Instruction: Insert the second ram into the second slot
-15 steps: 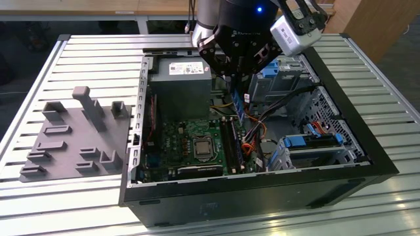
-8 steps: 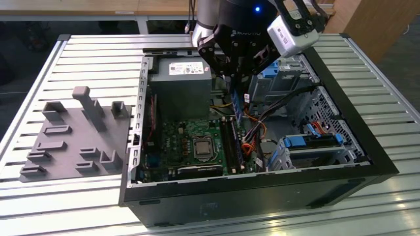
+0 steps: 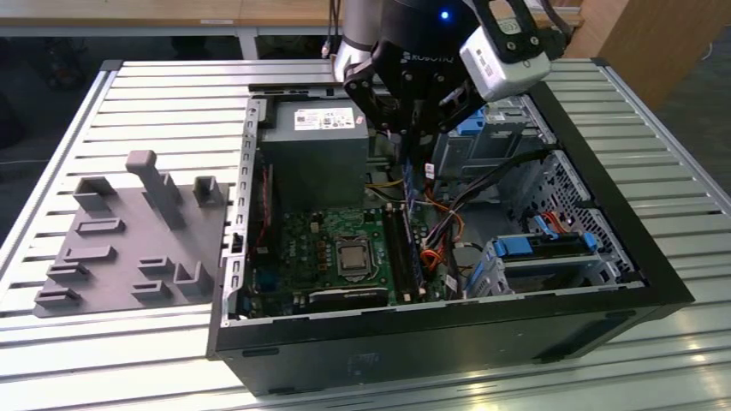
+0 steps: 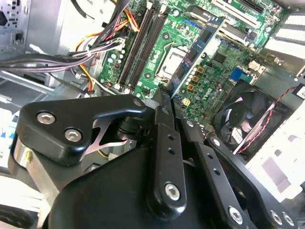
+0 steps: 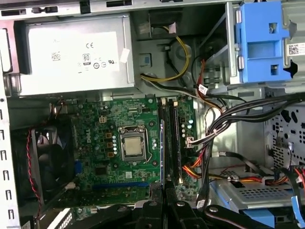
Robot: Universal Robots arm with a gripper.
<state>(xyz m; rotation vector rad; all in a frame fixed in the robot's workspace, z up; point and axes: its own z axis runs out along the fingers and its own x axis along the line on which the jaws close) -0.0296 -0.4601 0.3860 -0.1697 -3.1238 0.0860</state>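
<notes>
One claw: black two-finger claw, pinched tight onto one end of the ram. In the exterior view the claw hangs over the open case, close to the power supply.
Ram: thin, flat dark-blue ram stick with black chips. It pokes out from the fingertips over the board and isn't seated in anything.
Slots: long black memory slots run side by side. In the first wrist view the stick shows edge-on, just beside them on the processor socket side.
Board: green motherboard with a square silver processor socket roughly mid-board.
Case: black tower case lying open on the ribbed metal worktop.
Other bits: grey power supply box, black fan, chunky bright-blue plastic drive-bay tab.
Off to the side: grey moulded holder plate on the worktop, on the exterior view's left of the case.
</notes>
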